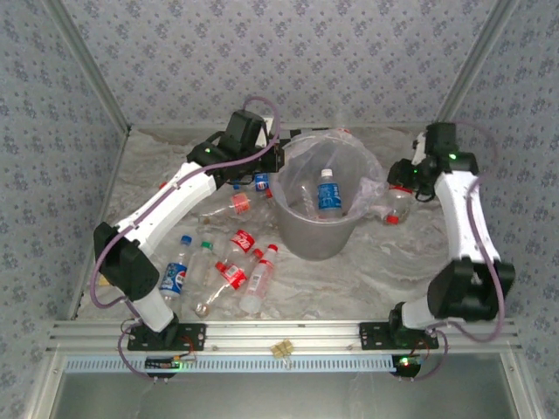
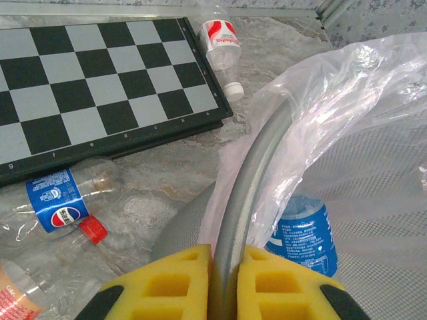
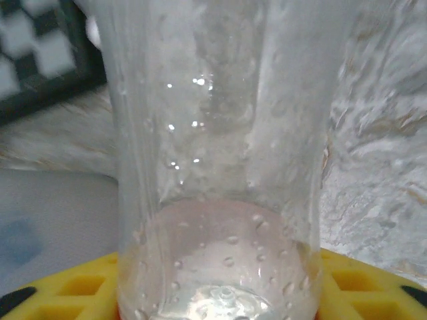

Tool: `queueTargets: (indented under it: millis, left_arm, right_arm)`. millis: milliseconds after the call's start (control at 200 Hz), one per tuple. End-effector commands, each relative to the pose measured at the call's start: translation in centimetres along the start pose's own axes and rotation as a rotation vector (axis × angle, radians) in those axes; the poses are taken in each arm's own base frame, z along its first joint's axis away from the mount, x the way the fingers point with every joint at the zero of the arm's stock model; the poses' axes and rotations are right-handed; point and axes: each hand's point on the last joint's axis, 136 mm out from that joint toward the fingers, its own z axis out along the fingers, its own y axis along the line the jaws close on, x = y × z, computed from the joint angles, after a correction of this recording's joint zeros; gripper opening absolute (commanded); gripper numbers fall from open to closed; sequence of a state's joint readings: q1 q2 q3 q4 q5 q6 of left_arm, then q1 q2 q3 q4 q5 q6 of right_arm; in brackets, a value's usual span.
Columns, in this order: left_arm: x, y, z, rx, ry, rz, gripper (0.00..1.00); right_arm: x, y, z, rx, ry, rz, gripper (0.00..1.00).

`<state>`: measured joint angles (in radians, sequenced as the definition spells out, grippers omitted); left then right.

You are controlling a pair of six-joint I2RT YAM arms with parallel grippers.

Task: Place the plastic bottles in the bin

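Clear bottle [image 3: 220, 133] lengthwise in right tool [image 3: 220, 297], base camera-side

A: What can't you make out at the right wrist?
B: The clear bottle [image 3: 220, 133] runs off the top edge, and the checkerboard [image 3: 40, 60] behind it is blurred. The right end effector [image 3: 220, 303] is cropped below, so its grip is untellable.
A: And the left?
B: A blue-labelled bottle [image 2: 303, 237] lies half veiled by the bag [image 2: 347, 100] lining the bin [image 2: 250, 180]. A second bottle [image 2: 17, 293] is cut off at the near left corner.
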<state>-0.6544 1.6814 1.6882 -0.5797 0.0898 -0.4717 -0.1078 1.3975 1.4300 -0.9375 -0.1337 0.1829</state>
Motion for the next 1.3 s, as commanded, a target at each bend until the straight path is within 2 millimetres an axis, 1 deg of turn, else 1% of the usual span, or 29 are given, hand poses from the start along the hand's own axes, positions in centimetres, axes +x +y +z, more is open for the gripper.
queueTargets:
  millis: [0, 110, 190, 260, 380, 435, 475, 555, 630, 735, 845, 940, 1035, 1189, 1294]
  left_arm:
    - [-1.9, -0.3, 0.3, 0.007, -0.06, 0.027, 0.0]
    - [-2.0, -0.1, 0.1, -0.007, -0.065, 0.032, 0.0]
    - [-2.0, 0.0, -0.1, -0.016, -0.067, 0.04, 0.0]
    - [-1.9, 0.0, -0.2, -0.022, -0.07, 0.045, 0.0]
    - [-1.7, -0.3, -0.2, -0.016, -0.068, 0.044, 0.0]
    - [-1.8, -0.5, -0.2, -0.014, -0.07, 0.047, 0.0]
    - [-1.9, -0.6, -0.3, -0.015, -0.074, 0.047, 0.0]
    - [-2.0, -0.8, -0.5, -0.011, -0.081, 0.043, 0.0]
    - [-1.8, -0.8, -0.6, -0.012, -0.082, 0.042, 0.0]
    - [-1.5, -0.7, -0.7, -0.013, -0.089, 0.024, 0.0]
    - [-1.8, -0.8, -0.9, -0.014, -0.104, 0.018, 0.0]
    - [-2.0, -1.0, -0.9, -0.013, -0.111, 0.021, 0.0]
    - [-2.0, -1.0, -1.0, -0.021, -0.115, 0.022, 0.0]
    - [-2.2, -1.0, -1.0, -0.027, -0.126, 0.023, 0.0]
    - [-2.3, -1.1, -1.0, -0.024, -0.127, 0.031, 0.0]
  right_arm:
    - [-1.2, 1.9, -7.5, -0.082, -0.164, 0.02, 0.49]
    - [-2.1, 4.0, -12.7, -0.174, -0.304, 0.011, 0.48]
    - [-2.5, 4.9, -15.7, -0.204, -0.368, 0.002, 0.47]
    - [-3.0, 6.3, -17.9, -0.256, -0.415, -0.019, 0.46]
    - [-3.4, 10.3, -20.6, -0.37, -0.467, -0.093, 0.46]
    - [-3.4, 12.3, -21.1, -0.403, -0.468, -0.141, 0.46]
    - [-3.3, 13.8, -21.1, -0.422, -0.46, -0.172, 0.46]
    - [-2.8, 16.9, -19.7, -0.45, -0.417, -0.244, 0.45]
    - [-1.9, 19.2, -17.2, -0.431, -0.359, -0.307, 0.45]
    - [-0.4, 20.6, -12.9, -0.358, -0.275, -0.36, 0.45]
    - [1.7, 22.2, -9.3, -0.366, -0.195, -0.38, 0.44]
    - [3.9, 22.7, -6.4, -0.363, -0.117, -0.384, 0.44]
    - [6.2, 22.7, -4.2, -0.369, -0.05, -0.369, 0.44]
    - [9.5, 22.5, -1.6, -0.366, 0.058, -0.364, 0.45]
    - [11.1, 22.5, -0.7, -0.374, 0.108, -0.365, 0.48]
